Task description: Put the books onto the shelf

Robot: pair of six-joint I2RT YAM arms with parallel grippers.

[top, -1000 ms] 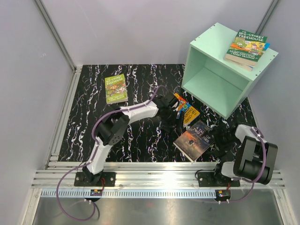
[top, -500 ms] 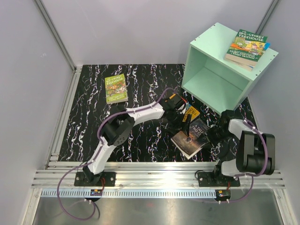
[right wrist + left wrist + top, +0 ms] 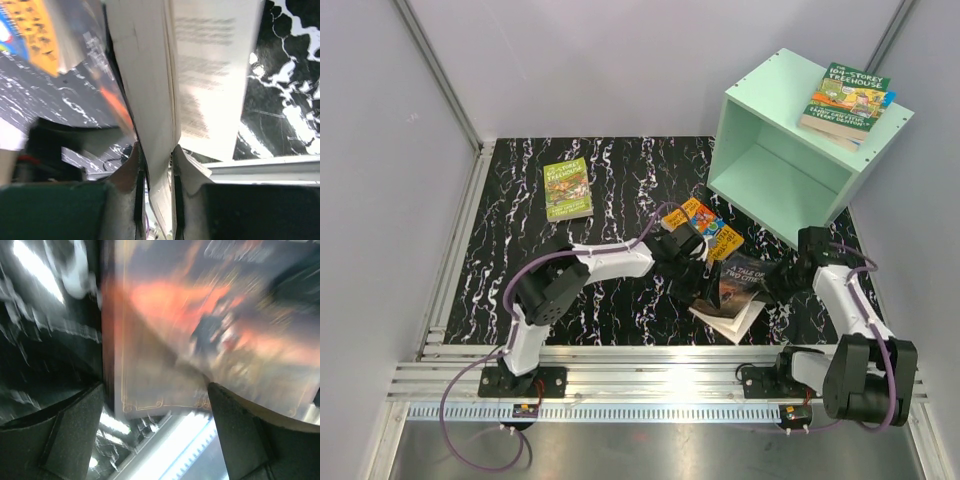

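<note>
Two books (image 3: 844,97) lie stacked on the roof of the mint-green shelf (image 3: 775,185), a green cover uppermost. The shelf stands at the far right corner of the black marbled desk (image 3: 500,250), its open face toward the arms. A dark book (image 3: 738,283) is near the desk's front right, tilted up off the surface, with its white pages sagging open below. The right fingers (image 3: 125,182) are clenched on a wad of its pages at the right edge. The left fingers (image 3: 65,435) are spread wide, released, close against its cover on the left side; whether they touch it is too blurred to tell. An orange-and-blue book (image 3: 705,222) lies flat just behind. A lime-green book (image 3: 567,188) lies well apart, far left.
</note>
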